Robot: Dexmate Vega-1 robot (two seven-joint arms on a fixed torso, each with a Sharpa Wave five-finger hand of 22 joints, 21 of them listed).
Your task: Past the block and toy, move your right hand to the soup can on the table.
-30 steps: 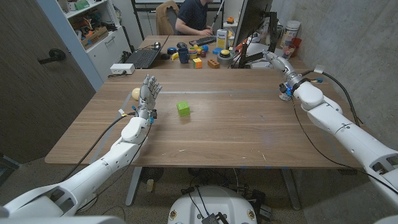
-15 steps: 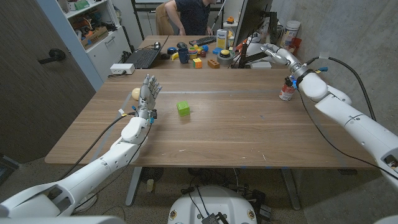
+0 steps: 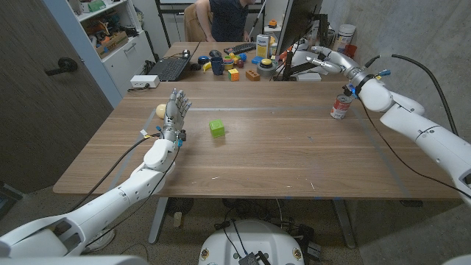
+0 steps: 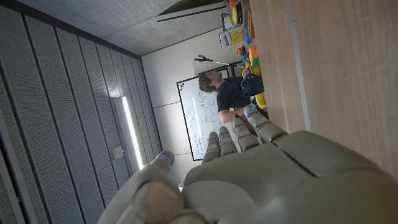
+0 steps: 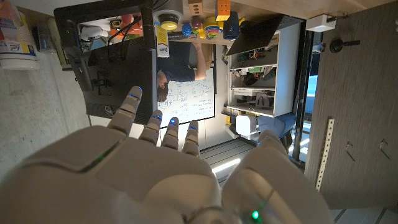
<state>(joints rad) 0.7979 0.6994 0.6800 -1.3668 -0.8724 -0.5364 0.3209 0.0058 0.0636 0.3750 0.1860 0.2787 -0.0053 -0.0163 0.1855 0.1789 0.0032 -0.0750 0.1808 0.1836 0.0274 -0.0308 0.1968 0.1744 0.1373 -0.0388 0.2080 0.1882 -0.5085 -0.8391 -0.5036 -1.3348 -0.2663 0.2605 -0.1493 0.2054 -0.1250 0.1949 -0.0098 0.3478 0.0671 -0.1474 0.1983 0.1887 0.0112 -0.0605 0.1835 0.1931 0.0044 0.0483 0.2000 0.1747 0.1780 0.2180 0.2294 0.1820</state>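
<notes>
Bench [image 3: 280, 158]: bare wooden top carrying the task's things, with a second cluttered surface joined beyond its far edge.
Left hand [image 3: 174, 112]: nearest of the two, standing over the bench's left part with fingers stretched forward and spread, holding nothing.
Green block [image 3: 216, 128]: on the bench just right of the left hand, not touching it.
Round toy [image 3: 161, 110]: pale ball just behind the left hand, towards the left edge.
Soup can [image 3: 340, 107]: upright near the far right corner, apart from both hands.
Right hand [image 3: 328, 60]: raised beyond the soup can, past the far edge, fingers extended and apart, gripping nothing.
Clutter [image 3: 243, 65]: laptop, coloured blocks and bottles on the surface behind.
Person [image 3: 228, 16]: seated at the far side.
</notes>
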